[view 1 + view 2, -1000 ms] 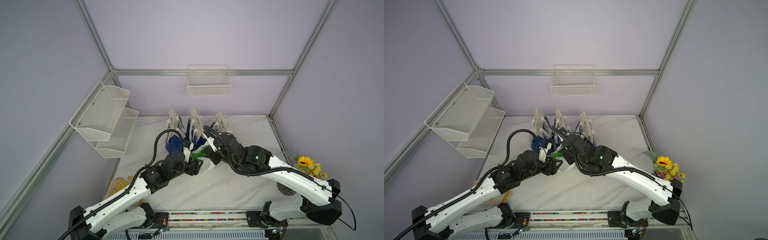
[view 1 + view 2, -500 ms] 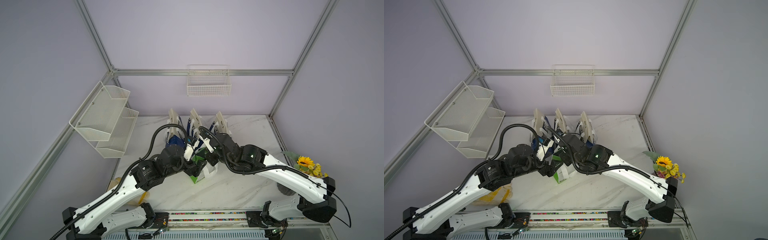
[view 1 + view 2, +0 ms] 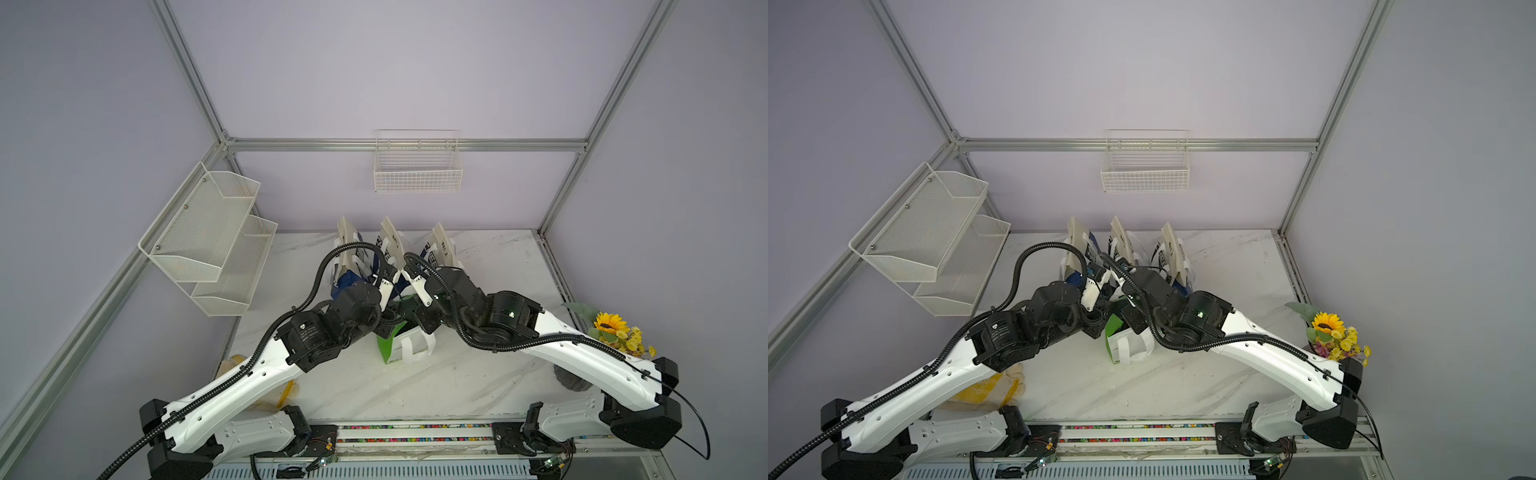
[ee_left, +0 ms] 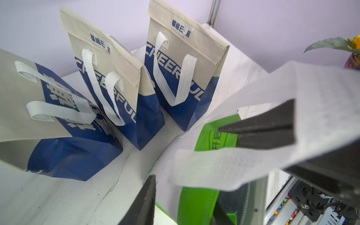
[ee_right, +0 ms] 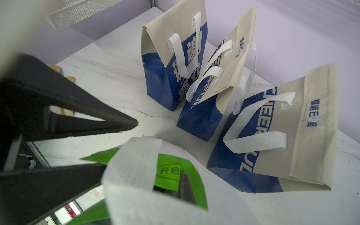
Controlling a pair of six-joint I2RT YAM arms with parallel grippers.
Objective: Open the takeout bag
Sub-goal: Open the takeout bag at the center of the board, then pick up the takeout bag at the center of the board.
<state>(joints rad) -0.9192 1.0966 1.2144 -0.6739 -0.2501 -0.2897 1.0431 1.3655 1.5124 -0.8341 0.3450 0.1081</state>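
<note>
The takeout bag (image 3: 409, 351) (image 3: 1125, 345) is white with green sides and stands upright mid-table in both top views. My right gripper (image 5: 185, 183) (image 4: 253, 132) is shut on its green top flap (image 5: 169, 171), with a white handle looped over the fingers. My left gripper (image 4: 185, 192) (image 5: 120, 145) stands partly open at the bag's other top edge. Green and white fabric lies between its black fingers (image 4: 145, 200), which are still apart. Both grippers meet above the bag in a top view, left gripper (image 3: 386, 322) and right gripper (image 3: 419, 316).
Three beige-and-blue bags (image 3: 353, 257) (image 3: 390, 249) (image 3: 440, 249) stand in a row just behind. On the walls hang a wire basket (image 3: 417, 170) and a two-tier mesh shelf (image 3: 208, 232). Sunflowers (image 3: 611, 328) stand at the right edge. Yellow gloves (image 3: 988, 386) lie front left under the left arm.
My left arm has reached in to the bag's top and its jaws have narrowed around the edge. The right gripper stays shut on the flap.
</note>
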